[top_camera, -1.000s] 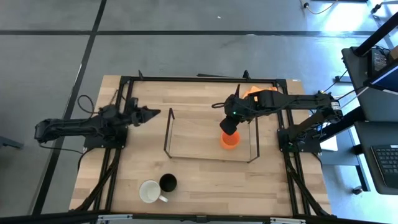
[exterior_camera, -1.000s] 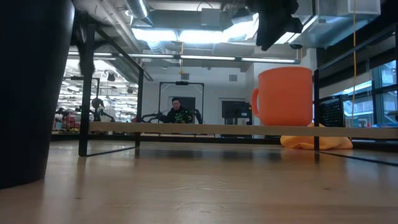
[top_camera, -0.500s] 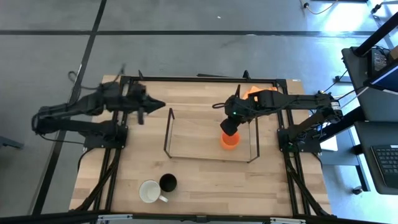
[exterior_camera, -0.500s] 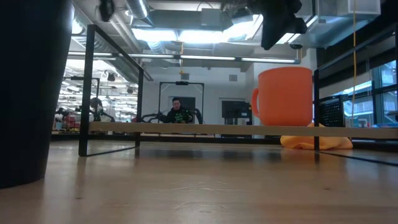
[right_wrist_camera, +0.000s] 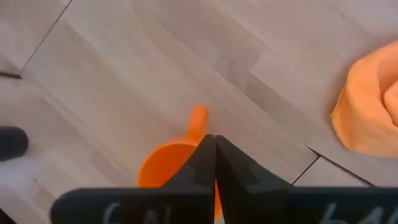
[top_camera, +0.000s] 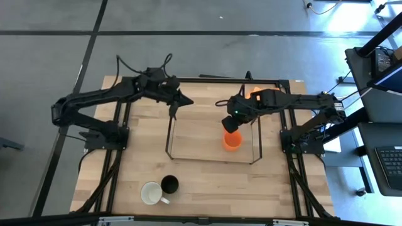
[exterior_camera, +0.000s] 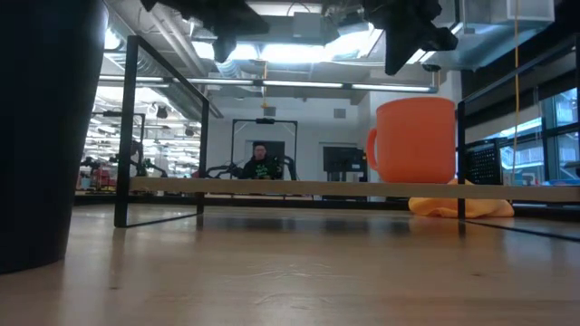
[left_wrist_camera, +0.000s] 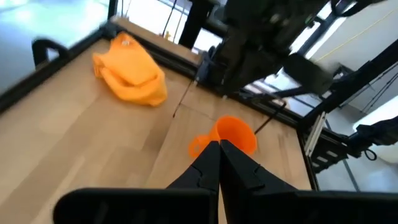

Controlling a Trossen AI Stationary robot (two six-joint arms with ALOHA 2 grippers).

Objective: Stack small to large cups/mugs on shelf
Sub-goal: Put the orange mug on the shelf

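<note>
Left arm: reaches across the table's far side; left gripper [top_camera: 186, 99] hovers by the rack's [top_camera: 169, 135] far-left corner, fingers pressed together, holding nothing.
Right arm: stretches in from the right; right gripper [top_camera: 229, 125] hangs just above the orange mug [top_camera: 232, 140], fingers clenched shut, empty, off the mug.
Orange mug: upright on the rack's right end.
White mug [top_camera: 151, 193]: on the table's near edge, outside the rack.
Black mug [top_camera: 169, 184]: touching the white mug.
Orange cloth [left_wrist_camera: 130, 70]: beyond the rack's right end.
</note>
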